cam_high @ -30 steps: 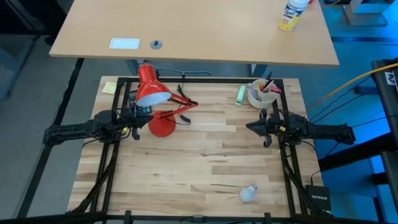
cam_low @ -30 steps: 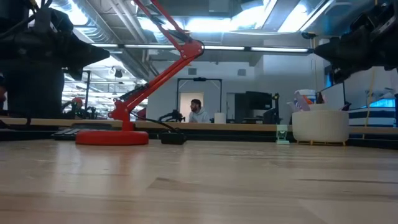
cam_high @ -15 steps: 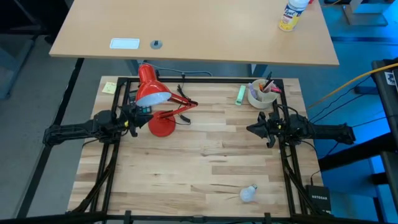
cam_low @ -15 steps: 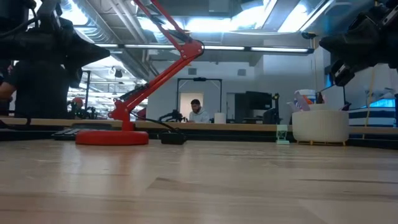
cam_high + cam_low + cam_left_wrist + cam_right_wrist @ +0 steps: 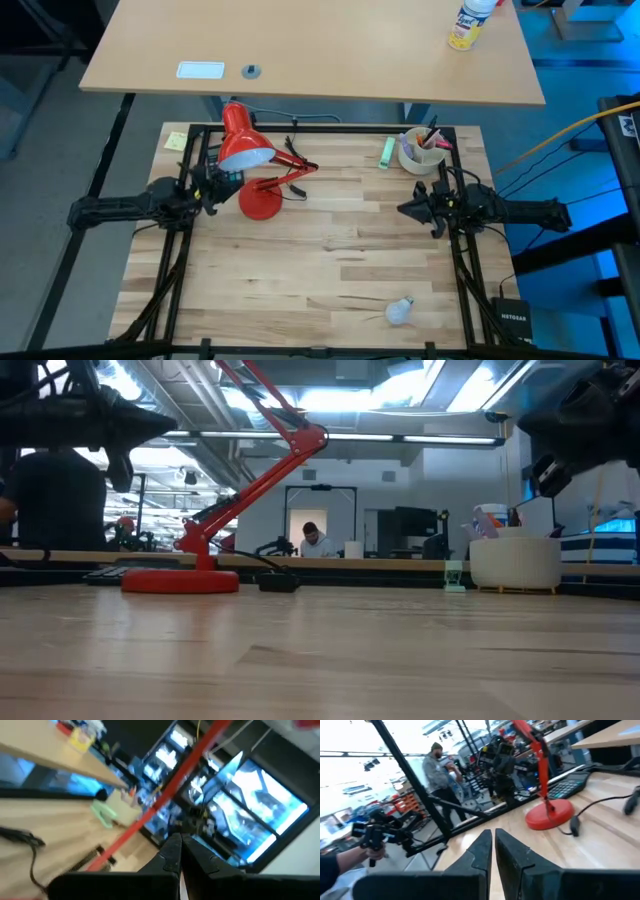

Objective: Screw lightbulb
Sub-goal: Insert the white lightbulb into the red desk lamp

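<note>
High view, lightbulb (image 5: 400, 311) lying flat near front edge, base toward far-right, both grippers pinched closed, empty.

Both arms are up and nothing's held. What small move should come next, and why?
Probably swing the right gripper toward the table's near edge, over the lightbulb. The bulb lies loose there, nearer this arm; the left gripper hangs by the lamp. Both sets of fingers look shut, so open before descending.

Before us, one pale butcher-block table (image 5: 330, 250). On it we count: red desk lamp (image 5: 262, 202), white cup of pens (image 5: 418, 152), green clip (image 5: 385, 151), yellow sticky note (image 5: 176, 141), the lightbulb (image 5: 400, 311) near the front edge.
</note>
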### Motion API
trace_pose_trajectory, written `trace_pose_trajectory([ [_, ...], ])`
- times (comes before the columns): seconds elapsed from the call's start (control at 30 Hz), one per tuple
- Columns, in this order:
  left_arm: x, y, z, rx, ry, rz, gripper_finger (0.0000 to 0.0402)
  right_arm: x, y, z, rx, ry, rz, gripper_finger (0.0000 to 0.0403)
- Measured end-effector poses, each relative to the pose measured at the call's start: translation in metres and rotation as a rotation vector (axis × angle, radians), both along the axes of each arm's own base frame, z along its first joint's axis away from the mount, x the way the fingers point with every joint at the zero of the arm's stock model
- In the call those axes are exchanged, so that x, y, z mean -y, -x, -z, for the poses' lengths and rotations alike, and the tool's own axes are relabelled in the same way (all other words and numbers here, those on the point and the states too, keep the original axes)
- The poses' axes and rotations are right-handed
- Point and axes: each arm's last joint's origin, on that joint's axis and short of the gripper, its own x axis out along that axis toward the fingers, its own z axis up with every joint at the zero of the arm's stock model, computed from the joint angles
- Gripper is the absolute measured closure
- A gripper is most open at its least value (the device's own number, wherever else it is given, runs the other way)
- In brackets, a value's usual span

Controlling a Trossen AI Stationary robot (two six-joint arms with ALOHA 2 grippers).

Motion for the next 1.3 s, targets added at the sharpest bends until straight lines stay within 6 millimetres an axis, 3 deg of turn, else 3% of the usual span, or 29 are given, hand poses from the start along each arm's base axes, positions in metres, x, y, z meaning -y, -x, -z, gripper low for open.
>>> trace_pose_trajectory([
  [0.23, 0.018, -0.015, -0.025, -0.091, -0.003, 0.179, 0.0402, -0.002, 0.002, -0.01, 0.035, -0.012, -0.057, 0.0375],
  [0.37, 0.035, -0.028, -0.055, -0.12, -0.034, 0.299, 0.0402, -0.002, 0.005, -0.018, 0.043, -0.011, -0.067, 0.0375],
  [0.53, 0.062, -0.052, -0.073, -0.248, -0.036, 0.378, 0.0402, -0.002, 0.005, -0.02, 0.025, -0.014, -0.083, 0.0375],
  [0.97, 0.166, -0.098, -0.075, -0.426, -0.012, 0.424, 0.0402, -0.011, -0.006, -0.032, 0.107, -0.061, -0.197, 0.0375],
  [1.1, 0.183, -0.113, -0.066, -0.46, -0.022, 0.392, 0.0402, -0.021, -0.017, -0.038, 0.05, -0.036, -0.243, 0.0375],
  [1.3, 0.189, -0.14, -0.051, -0.452, -0.091, 0.34, 0.0402, -0.045, -0.043, -0.071, -0.073, 0.108, -0.317, 0.0375],
])
